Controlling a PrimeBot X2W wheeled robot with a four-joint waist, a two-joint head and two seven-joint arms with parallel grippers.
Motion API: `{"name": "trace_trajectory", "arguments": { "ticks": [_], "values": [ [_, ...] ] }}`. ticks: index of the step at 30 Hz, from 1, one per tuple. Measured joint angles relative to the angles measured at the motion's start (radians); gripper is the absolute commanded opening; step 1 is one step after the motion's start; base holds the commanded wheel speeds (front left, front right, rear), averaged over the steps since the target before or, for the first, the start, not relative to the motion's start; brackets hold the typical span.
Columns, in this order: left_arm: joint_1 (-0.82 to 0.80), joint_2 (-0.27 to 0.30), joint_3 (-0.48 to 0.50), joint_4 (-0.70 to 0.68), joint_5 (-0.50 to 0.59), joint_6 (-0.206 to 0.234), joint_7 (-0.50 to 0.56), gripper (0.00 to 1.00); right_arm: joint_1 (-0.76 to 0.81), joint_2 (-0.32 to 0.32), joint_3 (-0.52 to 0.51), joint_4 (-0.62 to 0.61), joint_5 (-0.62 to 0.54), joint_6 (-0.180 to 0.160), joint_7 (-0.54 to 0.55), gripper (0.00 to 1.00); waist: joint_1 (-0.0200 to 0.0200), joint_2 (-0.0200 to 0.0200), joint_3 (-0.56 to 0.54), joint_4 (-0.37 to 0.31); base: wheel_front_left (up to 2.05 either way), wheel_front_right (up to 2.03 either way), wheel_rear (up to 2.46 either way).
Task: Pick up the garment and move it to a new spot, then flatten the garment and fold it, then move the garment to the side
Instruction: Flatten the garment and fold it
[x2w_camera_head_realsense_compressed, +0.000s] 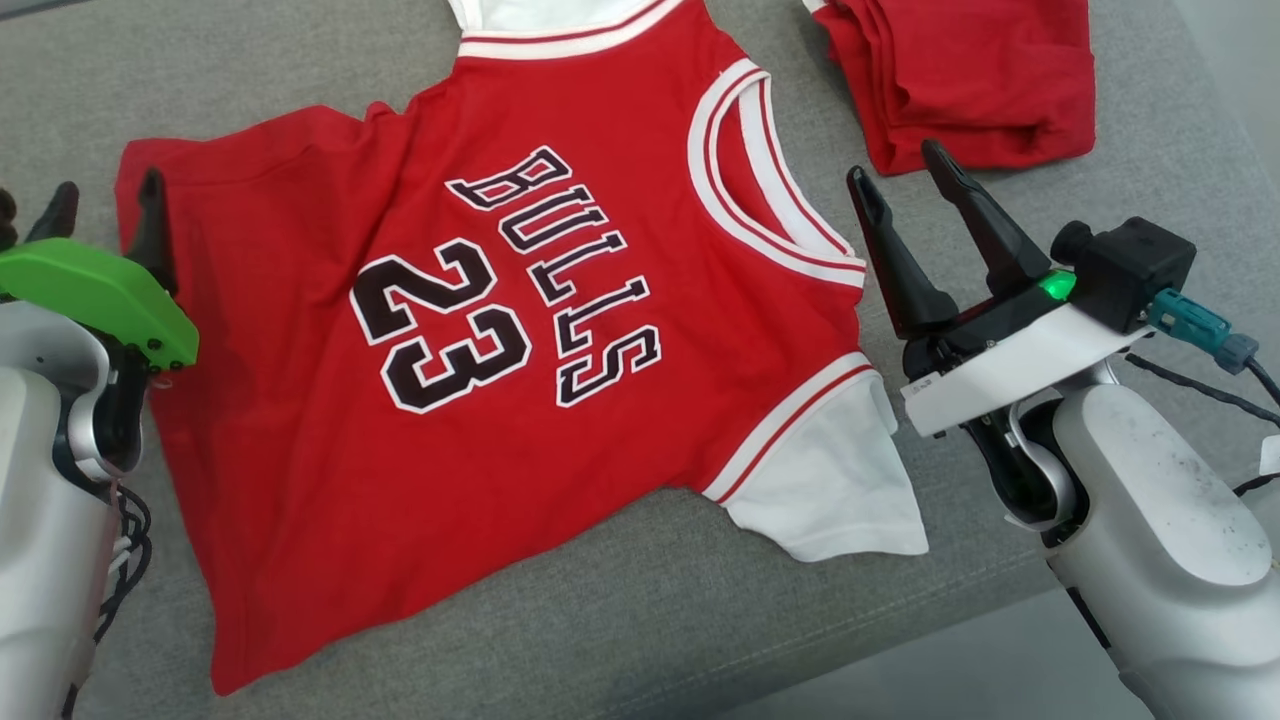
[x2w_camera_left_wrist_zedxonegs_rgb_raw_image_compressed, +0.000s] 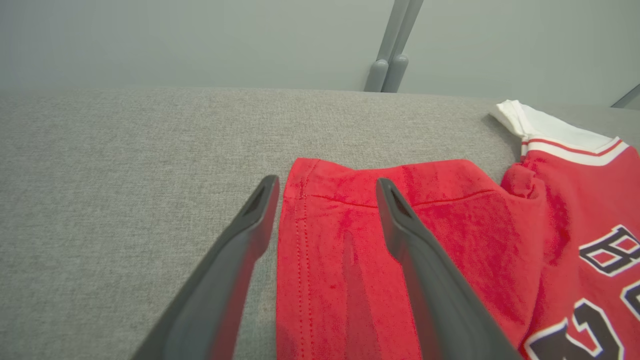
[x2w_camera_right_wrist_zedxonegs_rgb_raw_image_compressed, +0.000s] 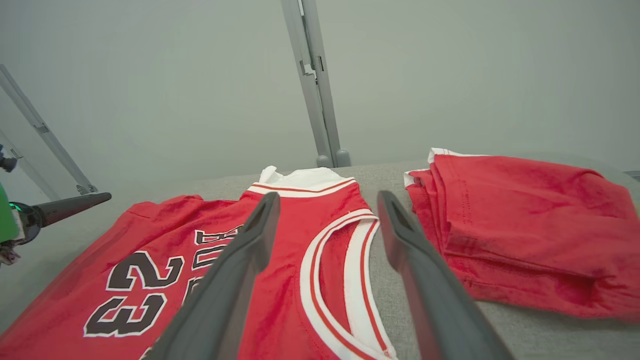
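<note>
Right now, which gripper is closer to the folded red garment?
Right. The right gripper has its tips just short of the folded red garment; the left gripper is at the far hem of the jersey.

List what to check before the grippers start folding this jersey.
1. The jersey lies spread, print up, on the grey surface: ok.
2. The left gripper is open, straddling the hem corner: ok.
3. The right gripper is open and empty, by the neckline: ok.
4. The folded red garment lies apart from the jersey: ok.
5. Either gripper touching the fabric: cannot tell.
</note>
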Motion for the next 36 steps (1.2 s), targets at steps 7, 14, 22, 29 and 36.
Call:
{"name": "trace_trajectory", "arguments": {
  "ticks": [7,14,22,29,36],
  "values": [
    [-0.077,0.002,0.003,0.088,0.044,0.003,0.005,1.00,-0.009,-0.002,-0.022,-0.003,0.000,-0.002,0.000,1.00,0.0000,0.0000,0.078,-0.028,0.00,0.00,0.00],
    [-0.117,-0.004,0.014,0.150,0.059,0.003,-0.009,1.00,-0.019,0.002,-0.026,-0.002,-0.001,-0.002,0.000,1.00,0.0001,0.0000,0.102,-0.025,0.00,0.00,0.00],
    [-0.136,-0.013,0.015,0.208,0.060,0.003,-0.008,1.00,-0.019,0.004,-0.025,-0.002,-0.001,-0.001,-0.001,1.00,0.0000,0.0000,0.107,-0.023,0.00,0.00,0.00],
    [-0.168,-0.037,0.005,0.237,0.068,0.003,-0.014,0.49,-0.019,0.005,-0.028,0.001,-0.002,-0.001,-0.002,1.00,0.0000,0.0000,0.112,-0.029,0.00,0.00,0.00],
    [-0.183,-0.048,-0.002,0.264,0.070,0.002,-0.031,0.00,-0.019,0.006,-0.042,0.009,-0.002,-0.001,-0.002,1.00,0.0000,0.0000,0.110,-0.029,0.00,0.00,0.00]
  ]
}}
